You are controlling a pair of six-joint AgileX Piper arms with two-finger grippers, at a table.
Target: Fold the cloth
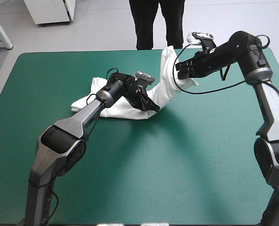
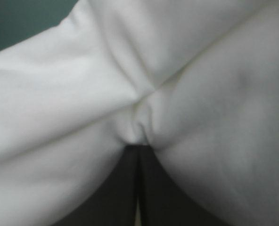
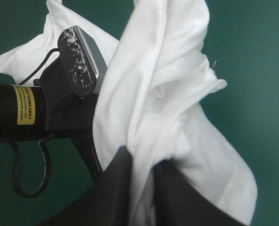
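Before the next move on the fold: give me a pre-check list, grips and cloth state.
1. Left gripper grip: shut on the T-shirt, a fold pinched at its tips. Ok.
2. Right gripper grip: shut on the T-shirt, cloth passing between the fingers. Ok.
3. T-shirt spread flat: a twisted band runs between the grippers, the rest lies crumpled on the table. Not ok.
4. Which part each gripper holds (hem, sleeve, collar): cannot tell.
5. Resting cloth inside the table's edges: ok.
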